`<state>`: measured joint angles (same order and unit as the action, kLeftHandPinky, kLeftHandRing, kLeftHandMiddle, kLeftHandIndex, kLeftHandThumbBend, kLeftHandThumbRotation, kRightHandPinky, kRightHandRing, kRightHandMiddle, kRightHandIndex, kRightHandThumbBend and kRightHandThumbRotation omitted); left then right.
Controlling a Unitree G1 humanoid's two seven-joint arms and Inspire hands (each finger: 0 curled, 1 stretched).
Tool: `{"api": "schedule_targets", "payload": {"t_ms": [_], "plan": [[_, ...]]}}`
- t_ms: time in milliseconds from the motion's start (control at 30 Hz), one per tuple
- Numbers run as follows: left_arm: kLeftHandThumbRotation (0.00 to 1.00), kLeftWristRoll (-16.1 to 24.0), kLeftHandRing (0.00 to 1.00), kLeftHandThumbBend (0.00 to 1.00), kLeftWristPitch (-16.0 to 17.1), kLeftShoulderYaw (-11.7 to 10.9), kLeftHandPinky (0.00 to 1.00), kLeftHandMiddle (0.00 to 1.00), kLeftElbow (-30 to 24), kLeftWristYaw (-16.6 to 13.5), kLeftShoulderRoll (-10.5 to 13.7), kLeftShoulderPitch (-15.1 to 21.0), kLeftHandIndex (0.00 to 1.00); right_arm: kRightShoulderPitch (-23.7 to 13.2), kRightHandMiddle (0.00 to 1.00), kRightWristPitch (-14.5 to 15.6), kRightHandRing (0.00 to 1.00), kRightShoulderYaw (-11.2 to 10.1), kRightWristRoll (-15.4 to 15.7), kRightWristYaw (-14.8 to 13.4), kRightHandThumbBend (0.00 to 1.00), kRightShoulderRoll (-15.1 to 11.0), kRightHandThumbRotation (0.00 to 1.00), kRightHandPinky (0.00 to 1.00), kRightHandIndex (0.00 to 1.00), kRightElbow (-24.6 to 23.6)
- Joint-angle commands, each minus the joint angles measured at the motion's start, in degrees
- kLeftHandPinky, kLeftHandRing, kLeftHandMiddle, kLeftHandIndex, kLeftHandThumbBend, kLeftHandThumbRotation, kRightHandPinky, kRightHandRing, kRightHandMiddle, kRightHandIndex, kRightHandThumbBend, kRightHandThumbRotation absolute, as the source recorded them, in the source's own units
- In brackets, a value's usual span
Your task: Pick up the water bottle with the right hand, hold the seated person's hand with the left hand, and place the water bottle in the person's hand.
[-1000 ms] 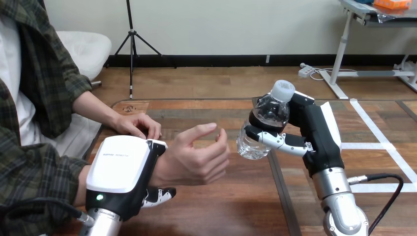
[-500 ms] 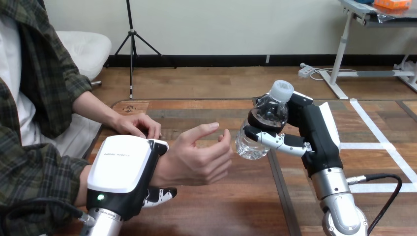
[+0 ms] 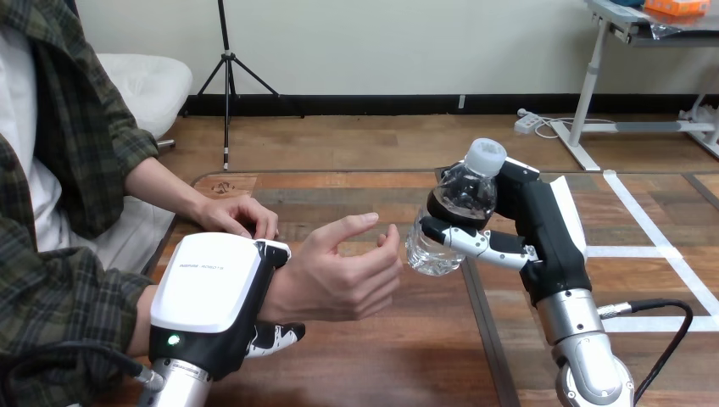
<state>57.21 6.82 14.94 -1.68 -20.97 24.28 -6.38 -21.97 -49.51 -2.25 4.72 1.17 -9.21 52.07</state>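
Above the desk (image 3: 398,356), the right robot hand (image 3: 532,229) is clamped on the water bottle (image 3: 454,212), which tilts with its base just beside the fingertips of the person's open hand (image 3: 339,275). The left robot hand (image 3: 212,288) lies over the person's wrist (image 3: 287,295), a finger curled under it. The handover looks to be the step in hand; next, the bottle needs easing into the palm before the grip loosens. Count: one water bottle, two robot hands, two hands of the person, the person's other hand (image 3: 237,216) resting on the desk.
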Motion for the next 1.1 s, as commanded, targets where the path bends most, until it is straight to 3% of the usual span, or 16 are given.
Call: {"api": "schedule_targets", "payload": {"t_ms": [0,800,1067], "plan": [[0.00,0.86,0.28,0.89,1.20,1.29,0.25,0.31,-3.58,-0.65,-0.55,3.32,0.31,-3.78,0.50,-2.15,0.42,-0.68,-1.25,0.09,0.69,0.03,0.00,0.41,0.55,-3.74],[0.00,1.00,0.27,0.90,3.17,1.55,0.25,0.31,-1.52,-3.20,-0.42,4.49,0.31,-3.88,0.49,-2.44,0.42,-0.62,0.43,-1.39,0.69,-0.38,0.00,0.40,0.55,-3.92],[0.00,1.05,0.27,0.90,2.93,1.42,0.25,0.31,-1.76,-2.54,-0.39,4.53,0.30,-4.09,0.49,-2.60,0.41,-0.65,0.80,-1.82,0.69,-0.49,0.00,0.39,0.55,-3.82]]}}
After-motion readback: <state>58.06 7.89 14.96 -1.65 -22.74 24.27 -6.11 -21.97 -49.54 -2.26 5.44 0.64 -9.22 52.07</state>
